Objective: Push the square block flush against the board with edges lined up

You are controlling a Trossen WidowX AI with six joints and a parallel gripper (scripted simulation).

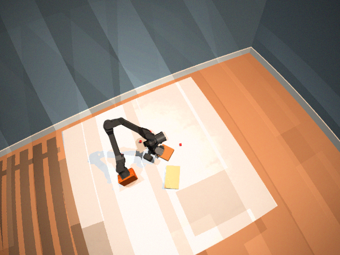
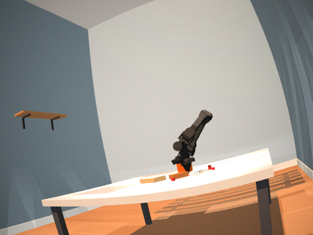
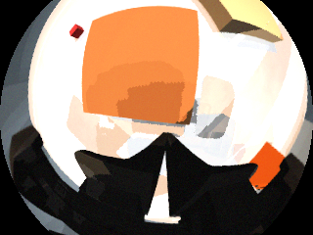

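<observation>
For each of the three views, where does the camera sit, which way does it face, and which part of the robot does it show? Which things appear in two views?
Top: high above, looking down on the table; whole arm and orange base show.
Exterior: low beside the table, looking up and across; the arm stands behind the parts.
Wrist: on the arm, looking down past the shut gripper.
Shared: the square block and the board, apart in the top and wrist views.

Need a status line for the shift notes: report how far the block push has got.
Done: the shut gripper is down at the flat orange square block. In hand: the push. Left: a gap remains to the pale yellow rectangular board; close it, align an edge, withdraw.
</observation>
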